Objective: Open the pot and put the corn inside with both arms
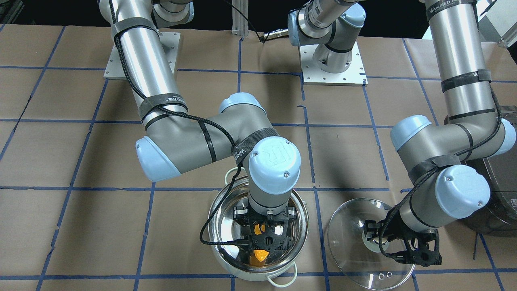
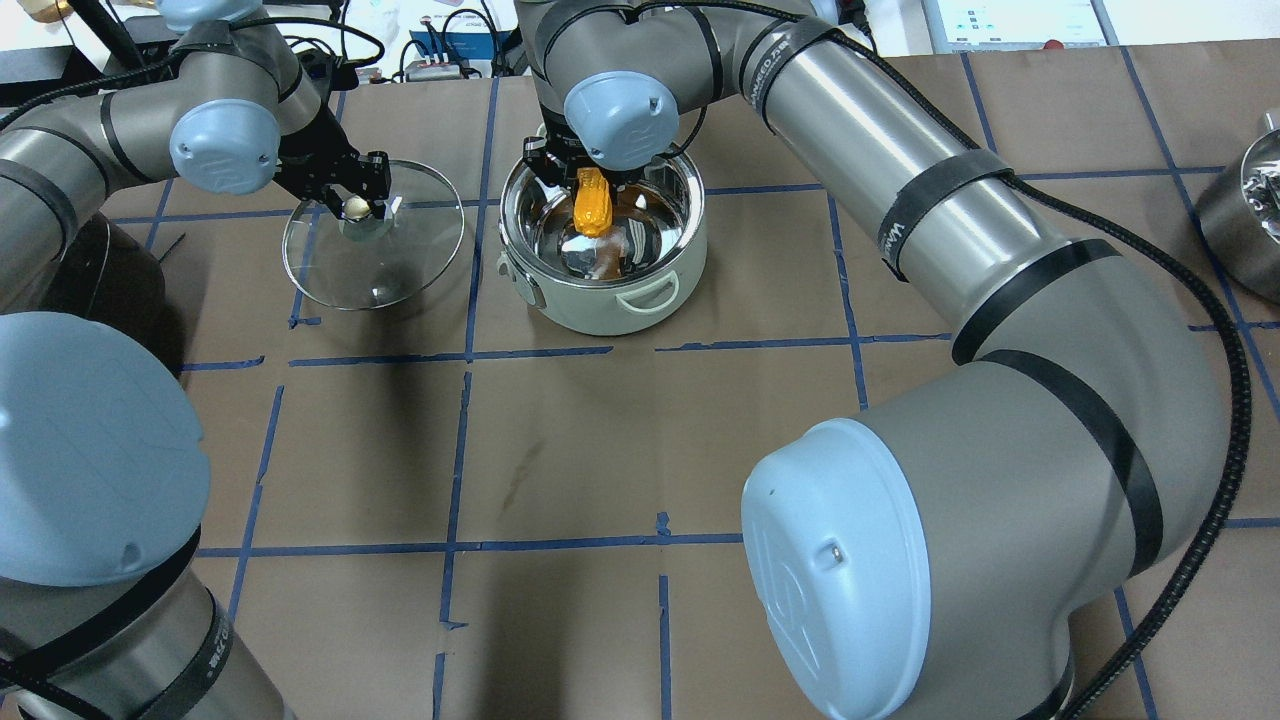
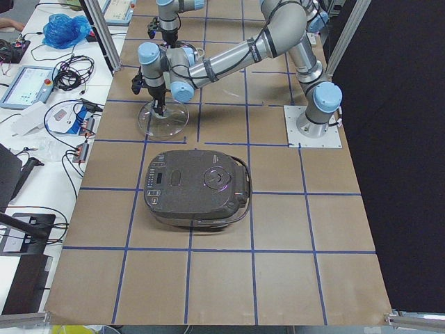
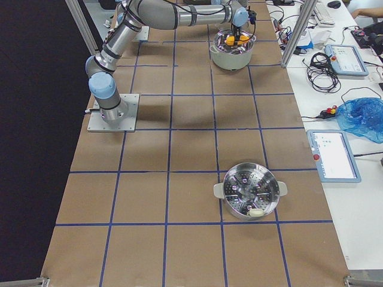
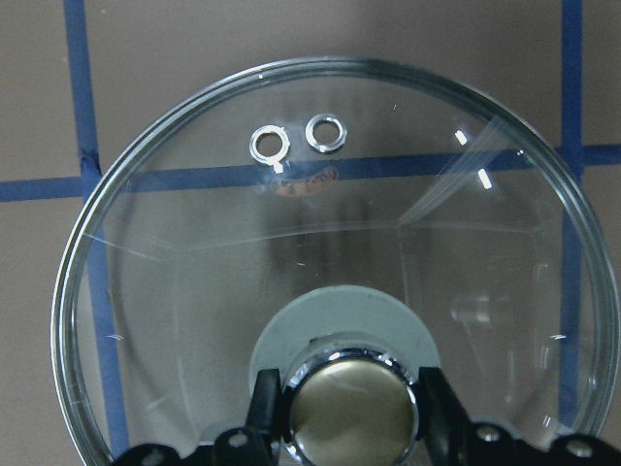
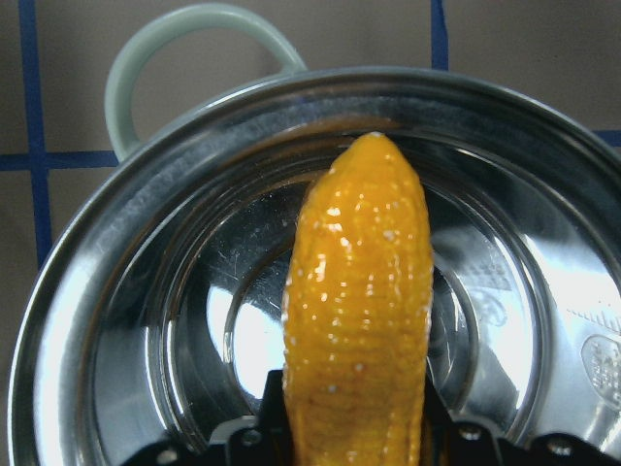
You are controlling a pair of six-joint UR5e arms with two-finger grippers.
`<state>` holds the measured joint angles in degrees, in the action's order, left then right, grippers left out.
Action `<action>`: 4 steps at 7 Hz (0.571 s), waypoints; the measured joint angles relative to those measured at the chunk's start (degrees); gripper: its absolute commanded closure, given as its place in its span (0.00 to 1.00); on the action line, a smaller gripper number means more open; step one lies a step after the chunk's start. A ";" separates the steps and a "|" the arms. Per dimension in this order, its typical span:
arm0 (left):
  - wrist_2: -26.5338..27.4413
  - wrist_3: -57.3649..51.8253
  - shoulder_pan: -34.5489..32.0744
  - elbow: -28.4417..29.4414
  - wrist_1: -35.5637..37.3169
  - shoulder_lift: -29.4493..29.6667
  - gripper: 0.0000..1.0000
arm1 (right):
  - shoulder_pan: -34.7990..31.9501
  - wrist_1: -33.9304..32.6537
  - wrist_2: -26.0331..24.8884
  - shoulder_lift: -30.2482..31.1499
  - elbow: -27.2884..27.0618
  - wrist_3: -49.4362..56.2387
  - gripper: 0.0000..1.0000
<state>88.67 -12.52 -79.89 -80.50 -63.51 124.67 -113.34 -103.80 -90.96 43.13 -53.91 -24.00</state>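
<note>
right pincer (image 1: 263, 238) holds corn (image 6: 359, 311) over pot (image 2: 600, 310) | left pincer (image 2: 355, 195) straddles lid (image 5: 291, 243) (knob (image 5: 347, 413))

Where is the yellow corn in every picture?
Front-facing: corn low in the middle, over the open pot.
Overhead: corn top middle, over that pot.
Exterior left: I cannot make it out.
Exterior right: corn a tiny orange spot at the top.
Left wrist: not in it, only the glass lid.
Right wrist: corn fills the middle.
Shared landmark: the pot.
</note>
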 measured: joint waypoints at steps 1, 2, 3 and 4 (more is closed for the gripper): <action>-0.58 0.31 0.00 -0.14 0.15 0.59 0.01 | -0.02 -0.11 -0.10 -0.56 -0.68 0.24 0.21; -0.80 0.62 0.00 -0.24 0.16 0.74 0.00 | -0.03 -0.49 -0.23 -0.71 -1.78 0.19 0.14; -0.83 0.80 0.00 -0.32 0.02 0.70 0.00 | -0.02 -1.48 -0.26 -0.68 -2.84 0.15 0.00; -0.67 0.90 0.00 -0.28 -0.36 0.38 0.00 | 0.02 -2.35 -0.27 -0.29 -3.41 0.31 0.00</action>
<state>88.00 -11.62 -79.89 -80.78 -63.87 125.04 -113.32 -106.15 -91.23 42.84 -57.32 -23.69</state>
